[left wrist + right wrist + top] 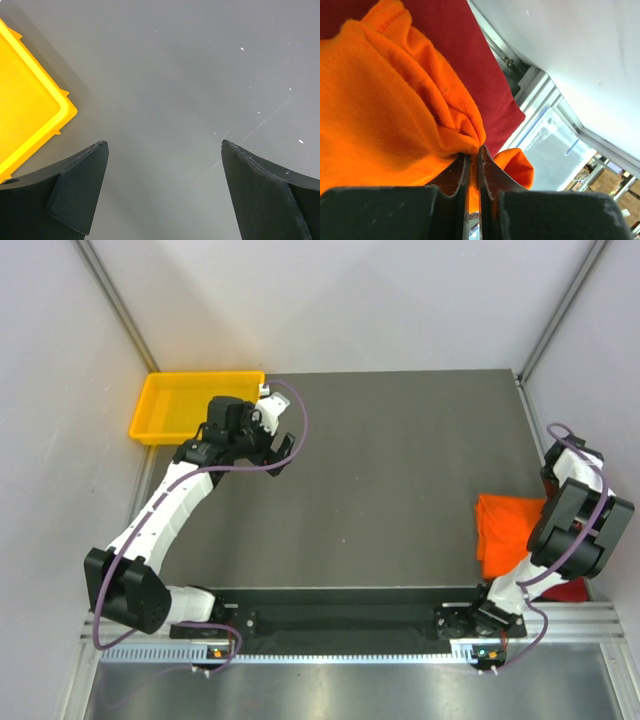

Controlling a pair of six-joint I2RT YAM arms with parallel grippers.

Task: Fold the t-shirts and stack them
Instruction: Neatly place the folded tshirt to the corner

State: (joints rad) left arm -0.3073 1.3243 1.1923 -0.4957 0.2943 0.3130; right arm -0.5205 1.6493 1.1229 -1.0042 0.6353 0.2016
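Grey tabletop between pale walls, left pincer agape, right pincer pinching orange t-shirt

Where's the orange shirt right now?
From above, the orange t-shirt lies at the table's right edge, beside the right arm. The right wrist view shows the right gripper shut on a fold of it, with the dark red t-shirt alongside.
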